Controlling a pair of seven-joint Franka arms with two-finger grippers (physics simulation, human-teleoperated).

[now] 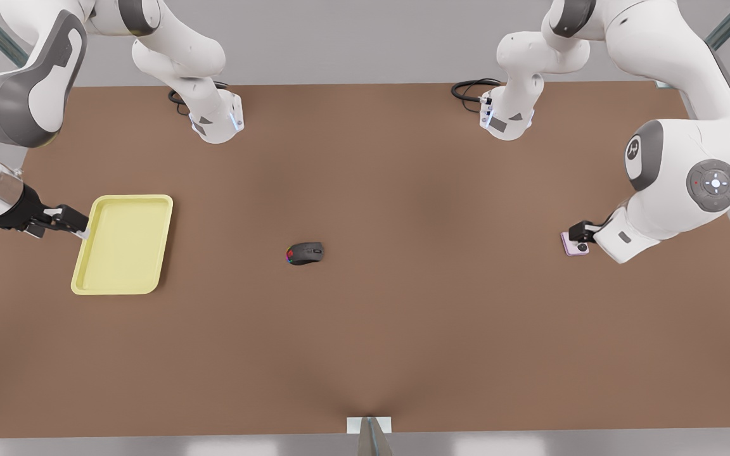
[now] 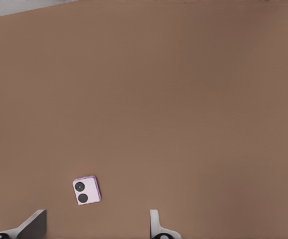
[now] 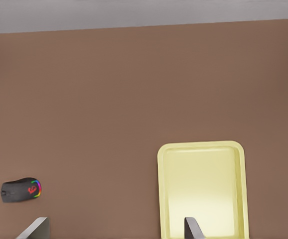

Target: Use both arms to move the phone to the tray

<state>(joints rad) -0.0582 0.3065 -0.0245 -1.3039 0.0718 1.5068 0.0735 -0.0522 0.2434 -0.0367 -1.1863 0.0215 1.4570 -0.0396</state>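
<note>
Phone [image 2: 86,190] whole before left hand [image 2: 98,226]

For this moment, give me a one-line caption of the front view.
Left gripper hovers at the small pink-lilac phone; right gripper reaches the pale yellow tray; black mouse between.

Mouse [image 1: 305,253]: black, coloured lights along one end, lying flat near the table's middle.
Table [image 1: 403,329]: brown, matte top.
Cables [image 1: 469,88]: black loops at the far edge.
</note>
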